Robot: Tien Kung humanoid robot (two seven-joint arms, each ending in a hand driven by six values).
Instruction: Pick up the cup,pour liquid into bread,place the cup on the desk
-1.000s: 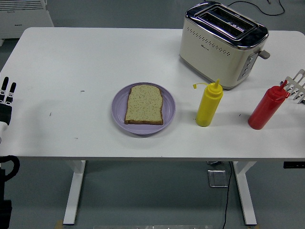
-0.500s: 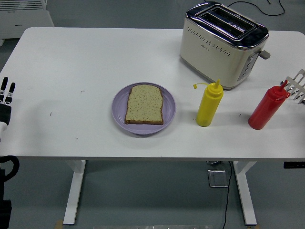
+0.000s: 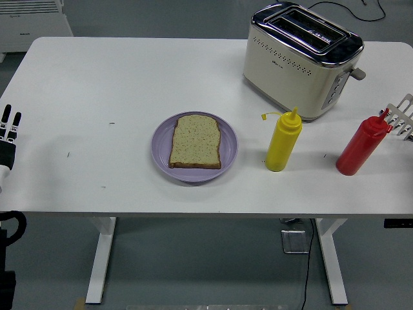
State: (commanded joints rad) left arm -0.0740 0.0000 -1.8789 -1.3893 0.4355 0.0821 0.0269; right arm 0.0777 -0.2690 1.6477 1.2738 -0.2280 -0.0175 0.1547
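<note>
Nothing really moved since a second ago. Purple plate (image 3: 161, 145) held one bread slice (image 3: 195, 141). Yellow squeeze bottle (image 3: 283, 141) and red squeeze bottle (image 3: 362, 146) stood upright beside it, the yellow one's tip cap hanging off. Left hand (image 3: 8, 132) sat at the edge, fingers straight, empty; right hand was out of view.

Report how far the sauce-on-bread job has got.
Nothing looks done yet. The bread lies bare on the purple plate, no sauce on it. In hand: the right hand is out of view, not gripping the red bottle. The yellow bottle stands untouched; the left hand rests at the left edge. Grasping, pouring and setting down all remain.
</note>
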